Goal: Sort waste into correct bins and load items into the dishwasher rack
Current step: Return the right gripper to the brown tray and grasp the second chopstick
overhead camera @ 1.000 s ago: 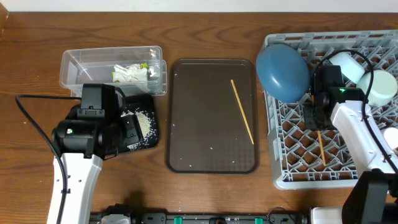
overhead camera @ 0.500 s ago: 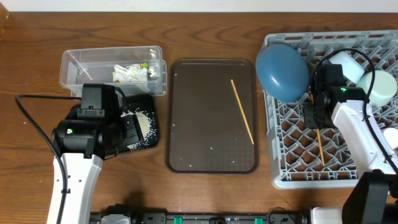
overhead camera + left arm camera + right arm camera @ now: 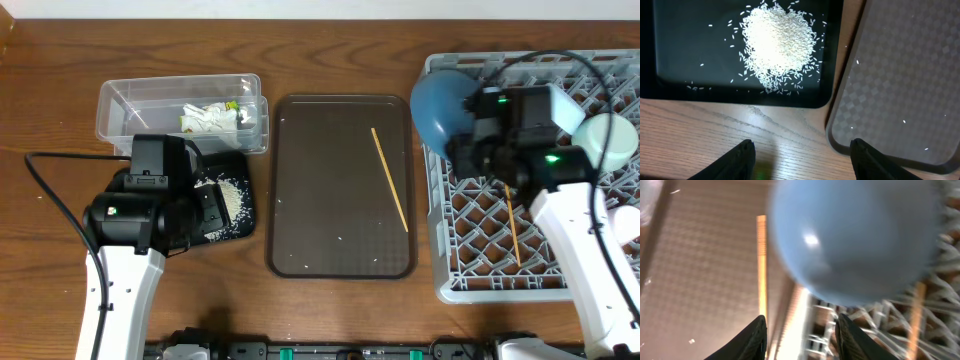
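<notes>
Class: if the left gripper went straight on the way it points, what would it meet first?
The left gripper probably meets bare wooden table first, just short of the black tray and brown tray; depth is unclear.

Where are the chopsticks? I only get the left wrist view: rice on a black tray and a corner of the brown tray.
Observer: One chopstick lies diagonally on the brown tray; the second chopstick lies in the dishwasher rack.
Operator: Is the right gripper holding anything?
Observer: No. The right gripper is open and empty, close to the blue dish.
Operator: What's in the clear tub?
Observer: The clear tub holds crumpled white tissue at its right end.
</notes>
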Controlling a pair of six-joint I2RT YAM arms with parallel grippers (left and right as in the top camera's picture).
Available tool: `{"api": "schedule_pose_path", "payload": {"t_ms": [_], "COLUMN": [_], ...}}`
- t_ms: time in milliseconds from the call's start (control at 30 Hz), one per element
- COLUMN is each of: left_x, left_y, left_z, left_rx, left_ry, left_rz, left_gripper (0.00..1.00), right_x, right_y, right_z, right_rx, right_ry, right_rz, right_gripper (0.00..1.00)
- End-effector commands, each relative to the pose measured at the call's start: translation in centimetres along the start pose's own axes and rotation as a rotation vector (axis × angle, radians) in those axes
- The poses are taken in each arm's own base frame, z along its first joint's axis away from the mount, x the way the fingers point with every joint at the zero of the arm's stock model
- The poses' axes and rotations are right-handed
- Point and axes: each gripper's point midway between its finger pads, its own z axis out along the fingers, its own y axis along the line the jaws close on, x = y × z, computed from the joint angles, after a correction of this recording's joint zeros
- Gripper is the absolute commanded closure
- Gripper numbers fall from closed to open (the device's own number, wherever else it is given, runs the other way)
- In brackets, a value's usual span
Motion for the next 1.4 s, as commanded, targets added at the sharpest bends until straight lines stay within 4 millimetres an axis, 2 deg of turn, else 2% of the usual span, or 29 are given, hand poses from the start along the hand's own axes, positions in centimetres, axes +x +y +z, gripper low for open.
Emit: {"api": "schedule_pose_path", "payload": {"t_ms": [0, 67, 233, 467, 567, 733, 900, 1067, 1200, 1367], "left_x": [0.0, 0.0, 0.0, 0.0, 0.0, 0.0, 0.0, 0.0, 0.0, 0.0], "left_y": [0.3, 0.3, 0.3, 0.3, 0.3, 0.3, 0.3, 0.3, 0.3, 0.3], "left_z": [0.1, 0.1, 0.1, 0.1, 0.1, 0.1, 0.1, 0.1, 0.1, 0.1], "left_rx": [-0.012, -0.012, -0.012, -0.012, -0.012, -0.012, -0.012, -0.012, -0.012, -0.012], "left_ry": [0.003, 0.004, 0.004, 0.004, 0.004, 0.004, 0.004, 0.004, 0.004, 0.004], "left_rz": [-0.008, -0.008, -0.008, -0.008, -0.008, -0.008, -0.008, -0.008, -0.008, -0.008], "left_gripper": [0.36, 0.36, 0.36, 0.36, 0.36, 0.36, 0.36, 0.36, 0.36, 0.36], "right_x": [0.0, 0.4, 1.8, 4.7, 5.9, 7.5, 8.8, 9.7, 10.1, 10.6], "right_y": [3.8, 5.2, 6.4, 6.9, 7.3, 6.4, 6.1, 5.9, 5.9, 6.0], "right_z": [1.0, 2.2, 5.7, 10.6, 12.0, 14.1, 15.4, 15.9, 16.0, 15.8], "right_rx": [-0.083, -0.090, -0.007, 0.087, 0.092, 0.177, 0.185, 0.195, 0.197, 0.194], "right_ry": [0.016, 0.035, 0.100, 0.211, 0.247, 0.293, 0.337, 0.363, 0.380, 0.398], "right_rz": [-0.063, -0.097, -0.145, -0.162, -0.181, -0.151, -0.148, -0.133, -0.127, -0.132], "right_gripper": [0.56, 0.56, 0.57, 0.57, 0.58, 0.58, 0.57, 0.59, 0.74, 0.84]}}
